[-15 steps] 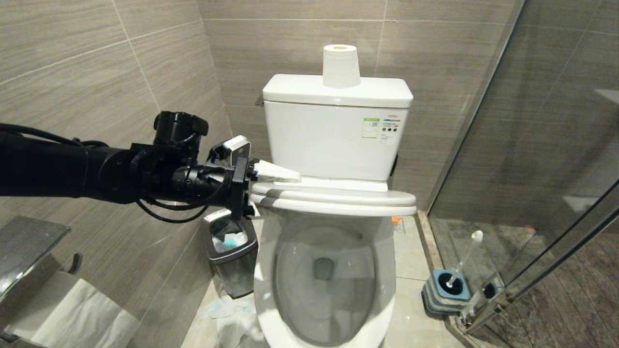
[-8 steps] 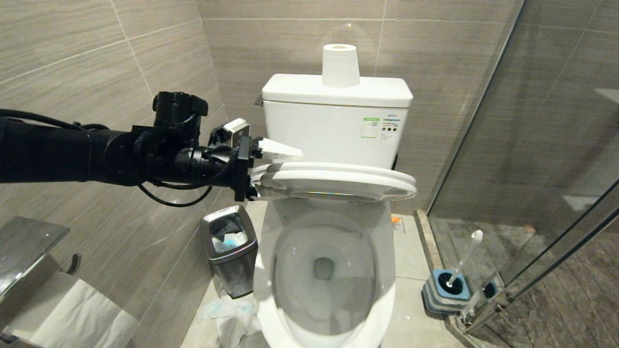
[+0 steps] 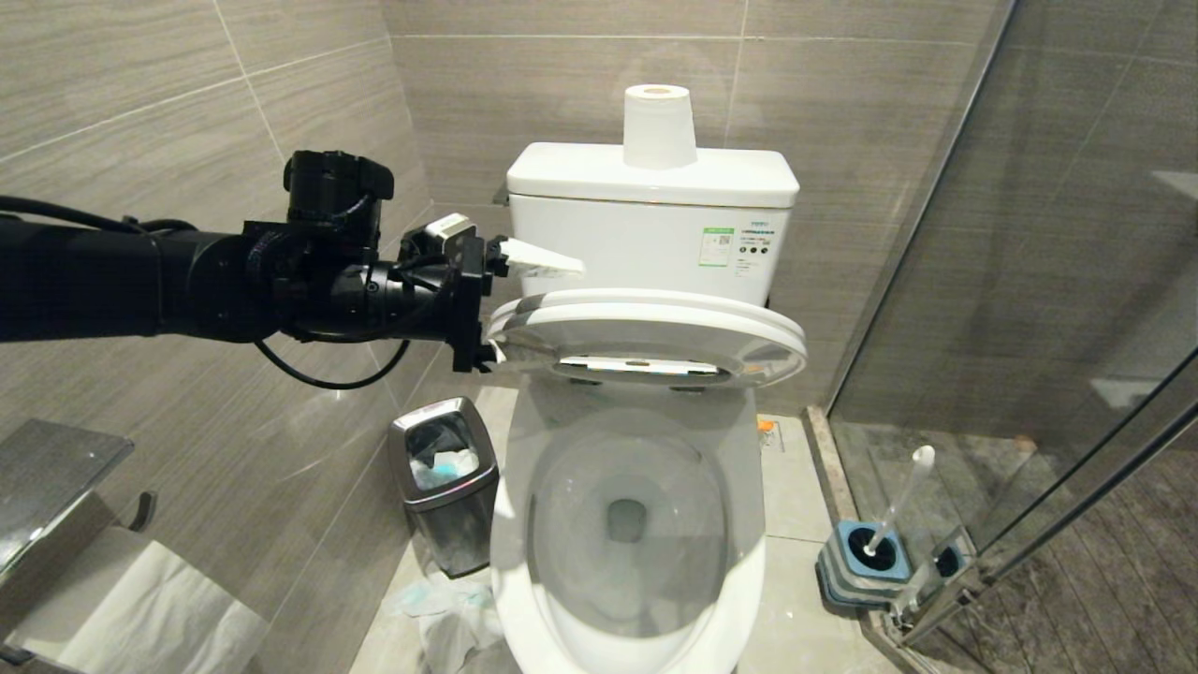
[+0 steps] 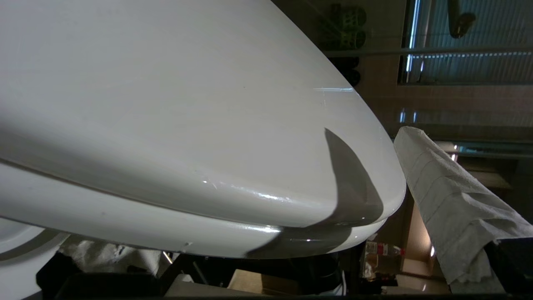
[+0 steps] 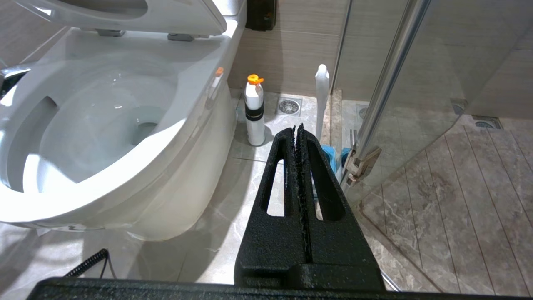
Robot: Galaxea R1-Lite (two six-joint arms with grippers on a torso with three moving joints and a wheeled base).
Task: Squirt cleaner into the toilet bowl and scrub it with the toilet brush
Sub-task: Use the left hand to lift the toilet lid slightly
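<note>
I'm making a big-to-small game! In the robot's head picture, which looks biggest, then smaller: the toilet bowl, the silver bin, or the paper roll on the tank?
1. The toilet bowl, easily the largest.
2. The silver bin.
3. The paper roll, though it sits farther from the camera, so its real size is unsure.

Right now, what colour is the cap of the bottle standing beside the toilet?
Orange, on a white bottle with a black band; the right wrist view shows it best.
</note>
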